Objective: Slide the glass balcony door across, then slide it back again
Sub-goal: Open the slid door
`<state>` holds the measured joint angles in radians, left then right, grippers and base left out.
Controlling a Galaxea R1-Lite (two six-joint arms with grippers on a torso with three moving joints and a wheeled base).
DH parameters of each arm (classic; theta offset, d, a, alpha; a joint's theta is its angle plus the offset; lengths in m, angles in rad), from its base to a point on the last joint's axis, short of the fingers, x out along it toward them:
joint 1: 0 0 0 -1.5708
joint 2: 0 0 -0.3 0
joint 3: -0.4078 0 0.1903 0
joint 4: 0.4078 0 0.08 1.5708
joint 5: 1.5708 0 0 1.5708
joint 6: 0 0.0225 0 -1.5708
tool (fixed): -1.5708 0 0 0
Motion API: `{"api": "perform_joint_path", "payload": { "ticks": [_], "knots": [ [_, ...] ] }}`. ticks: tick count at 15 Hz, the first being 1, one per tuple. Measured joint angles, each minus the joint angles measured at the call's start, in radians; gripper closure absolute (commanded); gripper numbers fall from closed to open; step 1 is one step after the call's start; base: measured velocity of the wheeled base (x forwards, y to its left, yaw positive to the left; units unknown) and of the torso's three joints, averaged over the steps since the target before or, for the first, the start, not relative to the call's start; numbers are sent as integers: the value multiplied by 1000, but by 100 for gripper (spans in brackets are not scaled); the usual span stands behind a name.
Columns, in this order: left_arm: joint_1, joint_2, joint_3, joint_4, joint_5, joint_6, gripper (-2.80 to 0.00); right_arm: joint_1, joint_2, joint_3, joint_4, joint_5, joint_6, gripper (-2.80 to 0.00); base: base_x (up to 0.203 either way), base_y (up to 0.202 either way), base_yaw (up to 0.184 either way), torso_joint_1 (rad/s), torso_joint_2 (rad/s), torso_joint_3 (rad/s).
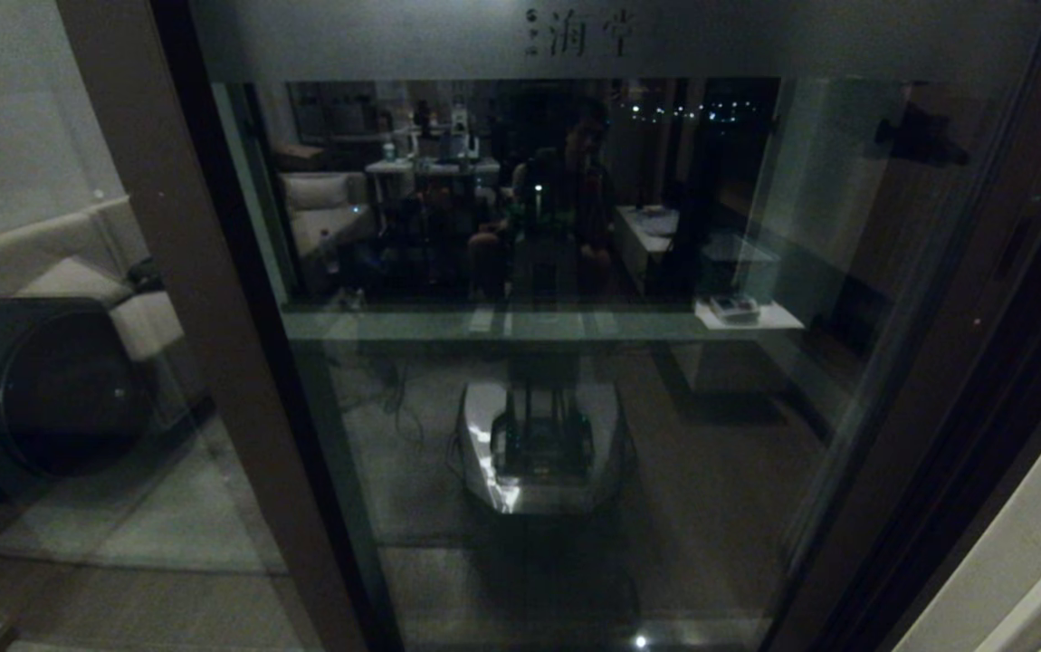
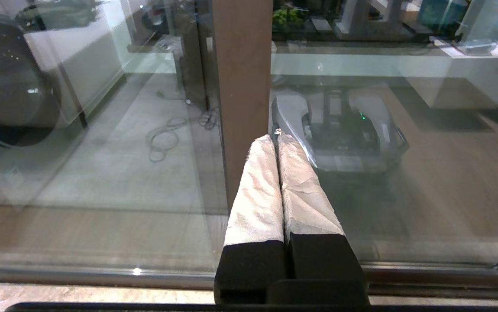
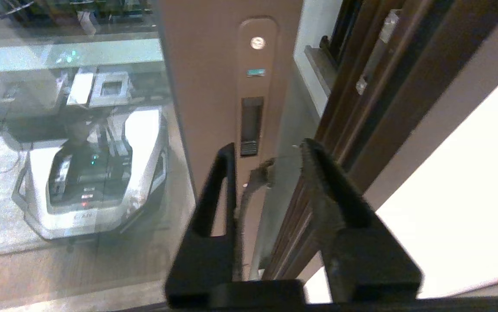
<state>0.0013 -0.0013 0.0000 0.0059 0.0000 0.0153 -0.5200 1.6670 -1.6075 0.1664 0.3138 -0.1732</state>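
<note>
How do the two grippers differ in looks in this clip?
The left gripper has two long fingers wrapped in wrinkled white tape or cloth over black bases. The right gripper is bare black plastic: flat, wedge-shaped fingers, one with a triangular cut-out, the other ridged along its inner face. No cables or markings show.

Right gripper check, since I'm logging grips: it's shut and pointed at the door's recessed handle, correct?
Not shut. The right wrist view shows the right gripper open, fingers apart, pointed at the door's recessed handle.
</note>
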Motion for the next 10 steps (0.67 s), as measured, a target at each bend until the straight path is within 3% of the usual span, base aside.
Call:
{"api": "perform_joint_path", "payload": {
  "ticks": [10],
  "knots": [
    [0, 0, 0, 0, 0, 0, 0, -5, 179, -180, 0, -97, 17, 0, 0, 0, 0, 0, 0, 0]
  ]
}}
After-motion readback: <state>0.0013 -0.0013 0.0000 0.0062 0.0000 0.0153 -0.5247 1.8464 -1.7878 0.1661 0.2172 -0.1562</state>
